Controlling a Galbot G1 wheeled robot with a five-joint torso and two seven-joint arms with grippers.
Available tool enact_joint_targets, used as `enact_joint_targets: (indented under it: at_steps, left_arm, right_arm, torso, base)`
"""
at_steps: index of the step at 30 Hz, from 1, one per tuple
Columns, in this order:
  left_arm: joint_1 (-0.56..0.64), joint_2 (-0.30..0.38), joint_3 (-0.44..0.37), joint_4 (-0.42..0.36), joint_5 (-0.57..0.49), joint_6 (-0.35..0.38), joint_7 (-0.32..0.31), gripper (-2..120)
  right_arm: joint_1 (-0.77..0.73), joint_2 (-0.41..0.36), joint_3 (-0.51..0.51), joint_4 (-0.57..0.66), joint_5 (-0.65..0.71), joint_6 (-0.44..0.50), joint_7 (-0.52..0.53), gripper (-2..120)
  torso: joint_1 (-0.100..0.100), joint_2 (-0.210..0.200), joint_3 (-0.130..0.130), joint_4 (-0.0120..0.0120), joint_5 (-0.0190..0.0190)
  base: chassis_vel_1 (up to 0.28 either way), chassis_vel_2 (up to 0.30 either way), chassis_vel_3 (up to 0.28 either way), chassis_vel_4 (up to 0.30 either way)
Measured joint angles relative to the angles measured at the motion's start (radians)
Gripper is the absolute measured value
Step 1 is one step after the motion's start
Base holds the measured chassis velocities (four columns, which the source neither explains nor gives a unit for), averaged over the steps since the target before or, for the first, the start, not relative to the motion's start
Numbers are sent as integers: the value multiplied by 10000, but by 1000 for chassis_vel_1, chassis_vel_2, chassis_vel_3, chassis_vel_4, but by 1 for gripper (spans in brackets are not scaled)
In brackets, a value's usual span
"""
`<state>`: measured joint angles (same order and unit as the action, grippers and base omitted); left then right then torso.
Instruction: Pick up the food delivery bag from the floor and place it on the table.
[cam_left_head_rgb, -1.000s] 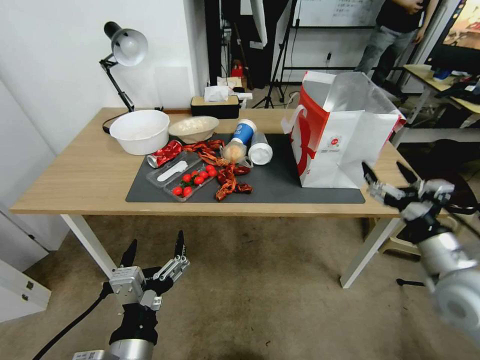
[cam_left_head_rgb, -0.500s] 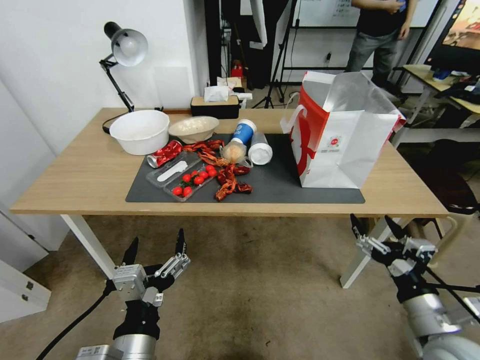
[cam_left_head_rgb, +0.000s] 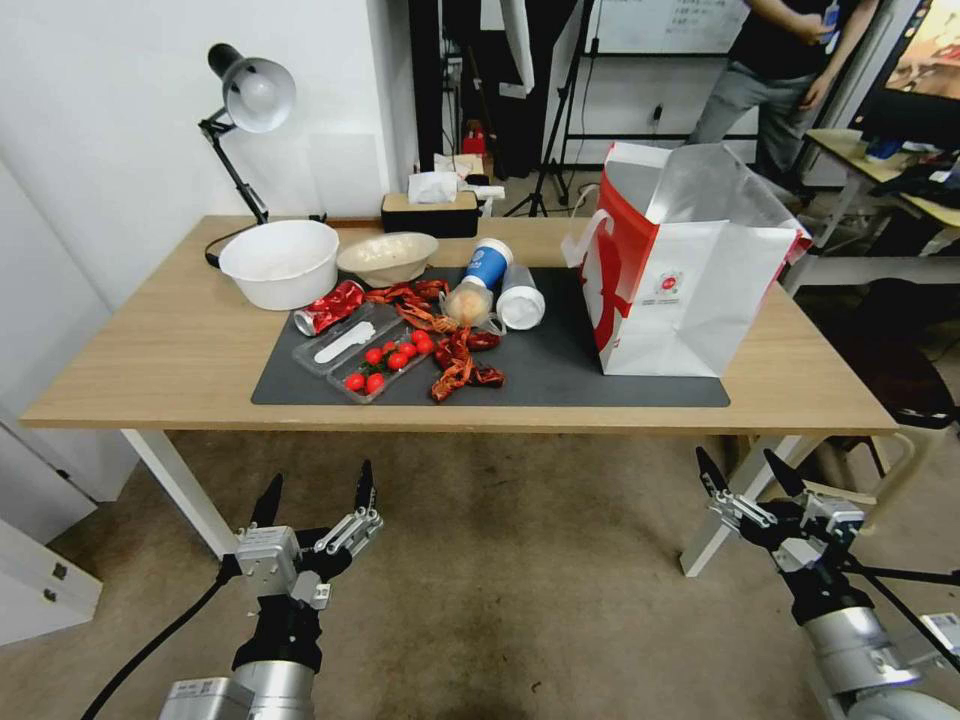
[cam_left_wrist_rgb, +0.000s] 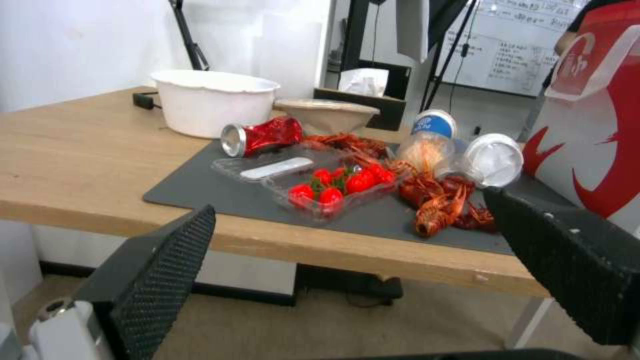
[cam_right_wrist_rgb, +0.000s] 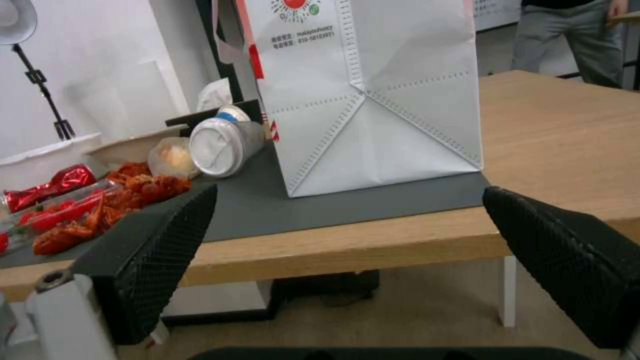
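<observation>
The food delivery bag, white with red side panels and a foil lining, stands upright on the right end of the dark mat on the light-wood table; its white front also fills the right wrist view, and its red side shows in the left wrist view. My right gripper hangs open and empty below the table's front edge, over the floor. My left gripper is open and empty too, low at the front left.
On the table lie a white bowl, a beige bowl, a crushed red can, a tray of cherry tomatoes, crayfish, two tipped cups, a tissue box and a lamp. White table legs stand near my right gripper.
My right gripper dropped from beside the bag at table height to below the table's front edge, then settled. The left gripper sank slightly. The bag stays put.
</observation>
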<state>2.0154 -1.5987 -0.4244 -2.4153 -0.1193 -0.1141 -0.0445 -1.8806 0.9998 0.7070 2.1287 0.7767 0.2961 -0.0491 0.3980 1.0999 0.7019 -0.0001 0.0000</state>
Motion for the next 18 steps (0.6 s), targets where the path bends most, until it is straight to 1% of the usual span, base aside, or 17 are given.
enact_joint_targets:
  at_steps: [18]
  left_arm:
    - [-248,85,-55,142,-51,81,5,100]
  right_arm:
    - [4,103,5,-103,13,-26,25,100]
  torso:
    - [1,0,0,-1,0]
  base:
    - [0,0,0,0]
